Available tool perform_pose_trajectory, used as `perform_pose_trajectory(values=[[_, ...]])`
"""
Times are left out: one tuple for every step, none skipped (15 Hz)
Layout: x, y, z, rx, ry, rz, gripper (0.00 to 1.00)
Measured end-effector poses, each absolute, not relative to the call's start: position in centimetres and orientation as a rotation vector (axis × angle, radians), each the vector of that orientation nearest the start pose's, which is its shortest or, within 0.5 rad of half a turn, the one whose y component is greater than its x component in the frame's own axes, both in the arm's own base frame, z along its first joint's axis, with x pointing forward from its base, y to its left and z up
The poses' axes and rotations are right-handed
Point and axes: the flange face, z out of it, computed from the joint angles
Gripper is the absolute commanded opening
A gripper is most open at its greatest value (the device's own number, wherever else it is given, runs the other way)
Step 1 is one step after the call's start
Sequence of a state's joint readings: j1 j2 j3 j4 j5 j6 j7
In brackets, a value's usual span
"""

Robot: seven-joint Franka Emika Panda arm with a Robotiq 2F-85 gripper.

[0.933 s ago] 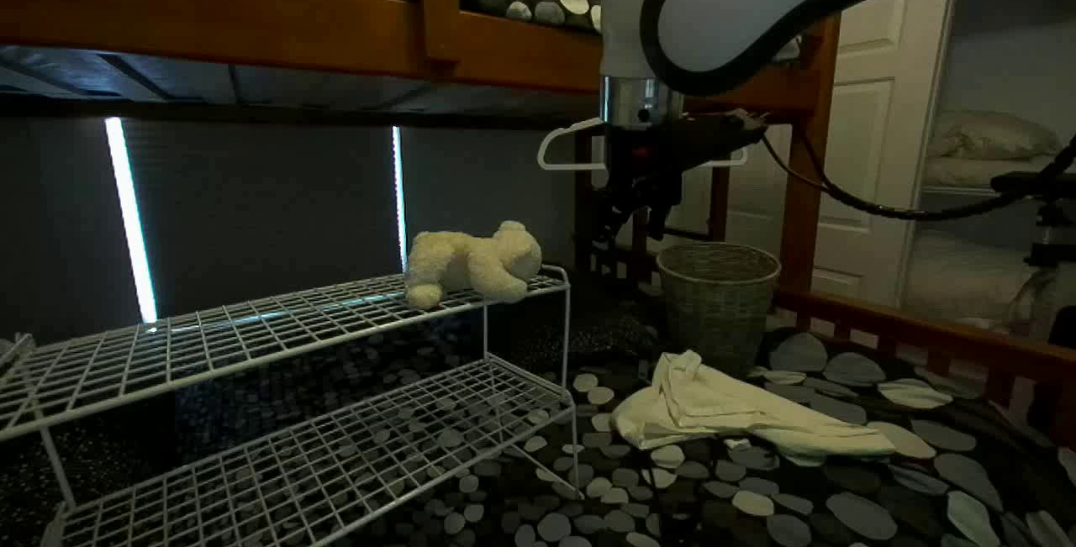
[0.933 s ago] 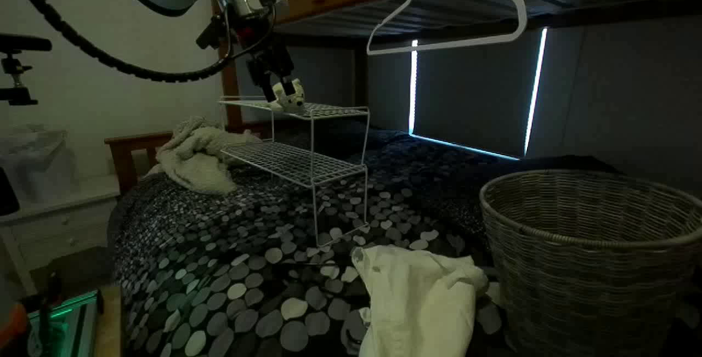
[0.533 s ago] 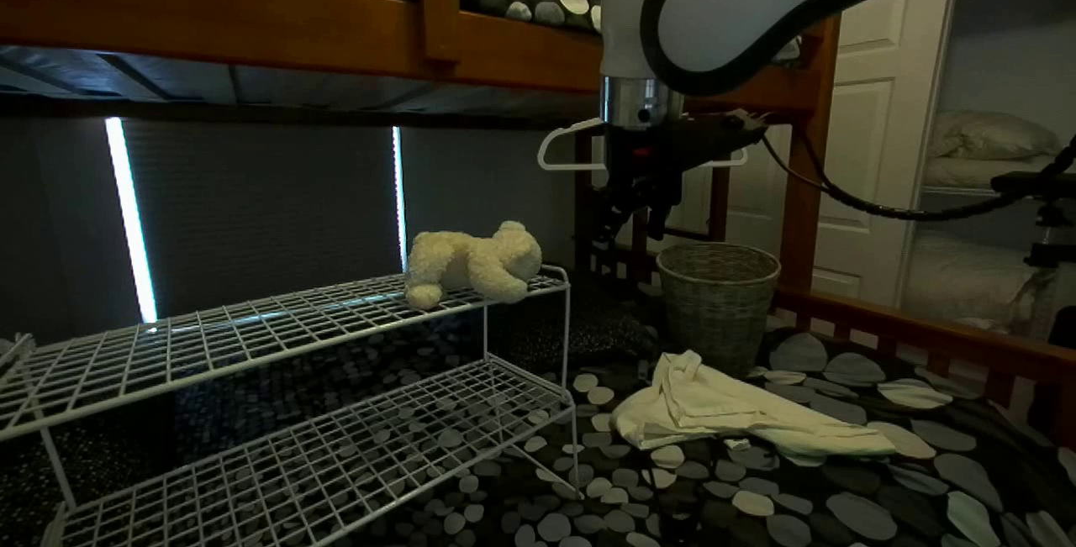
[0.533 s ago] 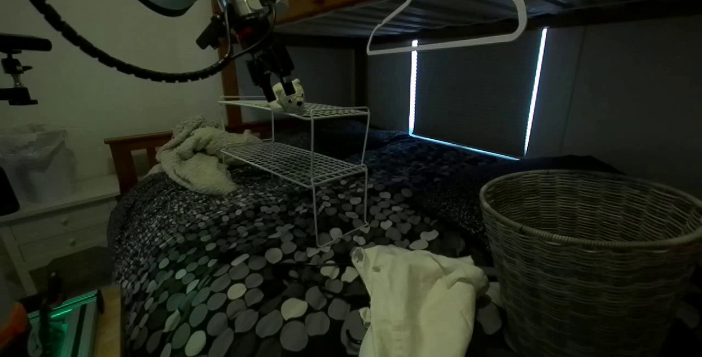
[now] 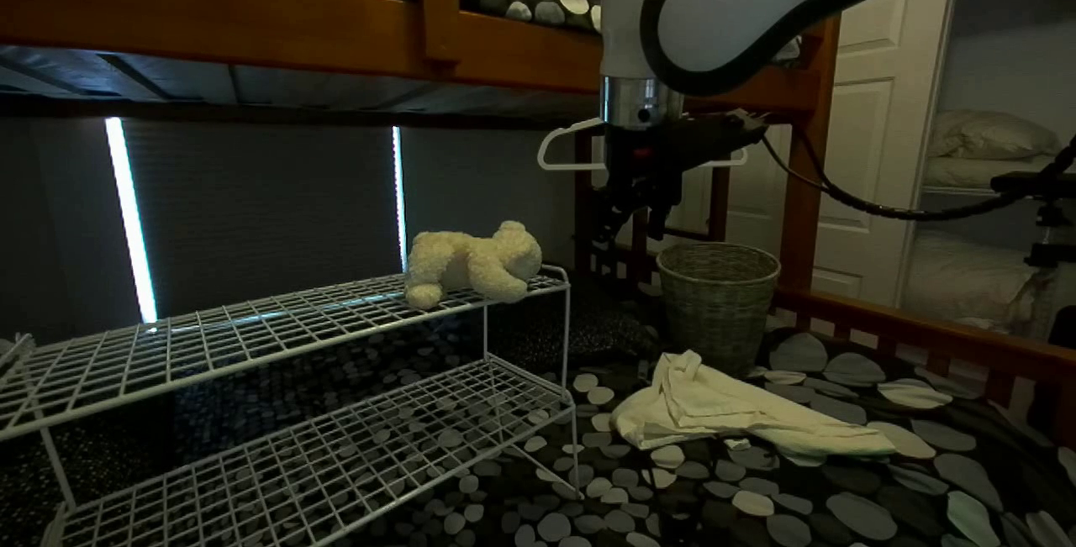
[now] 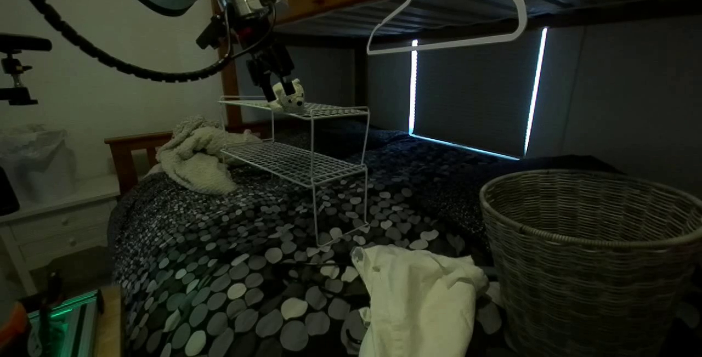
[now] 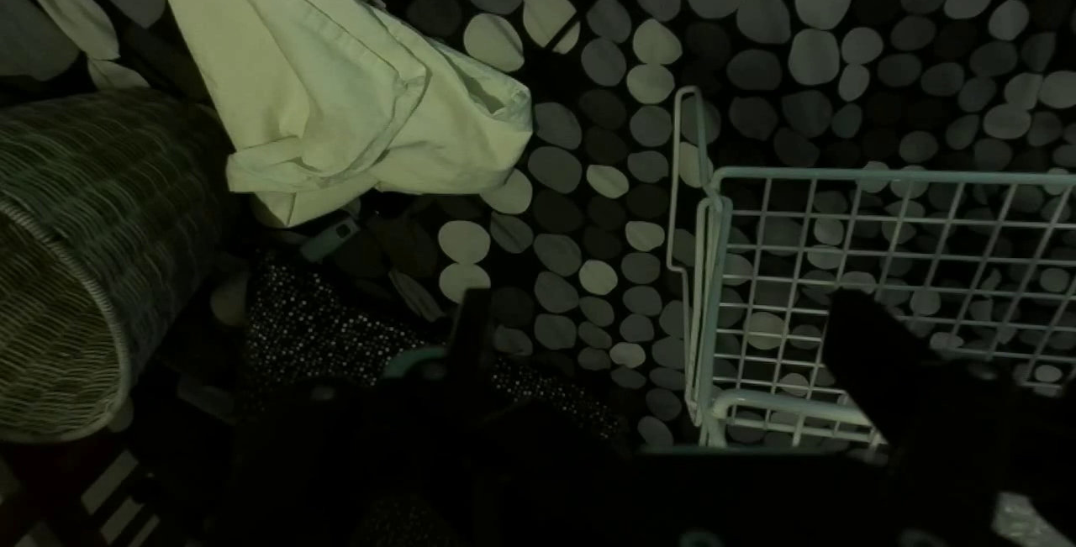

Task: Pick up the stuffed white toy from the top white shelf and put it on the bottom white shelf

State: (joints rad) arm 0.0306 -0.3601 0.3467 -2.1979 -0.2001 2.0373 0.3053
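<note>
The stuffed white toy, a small bear, lies on its belly near the end of the top white shelf in both exterior views (image 5: pixel 472 263) (image 6: pixel 296 102). The top white shelf (image 5: pixel 252 327) is a wire grid above the bottom white shelf (image 5: pixel 353 465), which holds nothing visible. My gripper (image 5: pixel 630 238) is open and empty, above and beyond the shelf's end, apart from the toy. In an exterior view its fingers (image 6: pixel 279 97) overlap the toy. In the wrist view the fingers (image 7: pixel 658 293) stand wide apart over the rack's end; a pale patch at the lower right cannot be identified.
A wicker basket (image 5: pixel 719 303) and a crumpled white cloth (image 5: pixel 731 412) are on the dotted bedding beside the rack. A white hanger (image 6: pixel 447 44) hangs under the upper bunk (image 5: pixel 252 18). A fluffy blanket (image 6: pixel 200 154) lies behind the rack.
</note>
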Motion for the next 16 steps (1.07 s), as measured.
perform_pose_trajectory(values=[[43.6,17.7,54.0,-3.335,-0.228,-0.447,1.0],[43.5,17.8,54.1,-3.331,-0.235,-0.45,1.0],[43.5,18.1,54.3,-3.321,-0.261,-0.464,1.0],[43.4,18.9,54.7,-3.302,-0.305,-0.484,1.0],[43.2,19.9,55.2,-3.283,-0.354,-0.503,1.0],[43.0,21.1,55.7,-3.256,-0.411,-0.527,1.0],[42.8,22.4,56.3,-3.226,-0.468,-0.55,1.0],[42.7,23.5,56.8,-3.195,-0.523,-0.573,1.0],[42.6,24.6,57.3,-3.166,-0.58,-0.595,1.0],[42.6,25.4,57.7,-3.139,-0.637,-0.621,1.0],[42.9,26.0,58.0,-3.114,-0.69,-0.643,1.0],[43.3,26.4,58.2,-3.084,-0.742,-0.66,1.0],[43.8,26.5,58.2,-3.05,-0.79,-0.667,1.0],[44.5,26.5,58.2,-3.007,-0.836,-0.682,1.0],[45.3,26.4,57.9,-2.962,-0.877,-0.702,1.0],[46.2,26.3,57.6,-2.913,-0.915,-0.719,1.0]])
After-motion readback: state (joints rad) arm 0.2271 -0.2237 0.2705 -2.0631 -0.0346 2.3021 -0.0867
